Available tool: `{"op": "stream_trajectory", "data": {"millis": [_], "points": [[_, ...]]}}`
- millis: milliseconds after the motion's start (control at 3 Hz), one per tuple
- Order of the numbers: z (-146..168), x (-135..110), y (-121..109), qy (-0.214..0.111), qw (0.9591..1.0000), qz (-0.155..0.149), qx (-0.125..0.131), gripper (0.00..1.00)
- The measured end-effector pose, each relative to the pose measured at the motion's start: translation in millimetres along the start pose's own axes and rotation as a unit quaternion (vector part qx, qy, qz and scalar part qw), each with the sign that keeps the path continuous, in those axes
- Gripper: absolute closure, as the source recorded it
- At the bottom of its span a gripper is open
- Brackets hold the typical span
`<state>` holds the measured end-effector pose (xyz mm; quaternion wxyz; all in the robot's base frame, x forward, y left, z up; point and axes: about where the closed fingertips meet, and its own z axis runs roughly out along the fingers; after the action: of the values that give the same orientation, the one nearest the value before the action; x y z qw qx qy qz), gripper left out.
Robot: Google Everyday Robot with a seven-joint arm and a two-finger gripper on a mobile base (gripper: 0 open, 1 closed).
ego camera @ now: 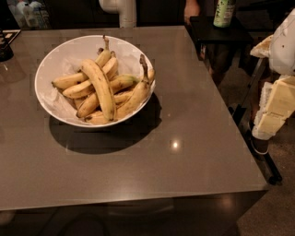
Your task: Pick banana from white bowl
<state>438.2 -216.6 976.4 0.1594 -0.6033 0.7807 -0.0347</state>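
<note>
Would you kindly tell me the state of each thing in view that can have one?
white bowl: upright on the table, holding the banana and other bananas.
banana: lying on top of the pile, unheld.
gripper: beyond the table's right edge, well apart from the bowl.
green bottle: upright on the black side table.

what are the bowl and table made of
The white bowl looks like glazed ceramic: glossy rim. The table is smooth dark grey, maybe stone or laminate; it mirrors a light spot. The gripper hangs past the table's right edge.
</note>
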Motion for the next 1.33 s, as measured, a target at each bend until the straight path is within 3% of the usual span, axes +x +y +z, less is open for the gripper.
{"op": "stream_trajectory", "data": {"millis": [667,1000,1333], "points": [[-2,-10,-3,0.012,0.9998,-0.002,0.014,0.00],[-3,-30,-7,0.028,0.9992,-0.022,0.015,0.00],[-1,-43,-10,0.022,0.9985,-0.049,-0.008,0.00]]}}
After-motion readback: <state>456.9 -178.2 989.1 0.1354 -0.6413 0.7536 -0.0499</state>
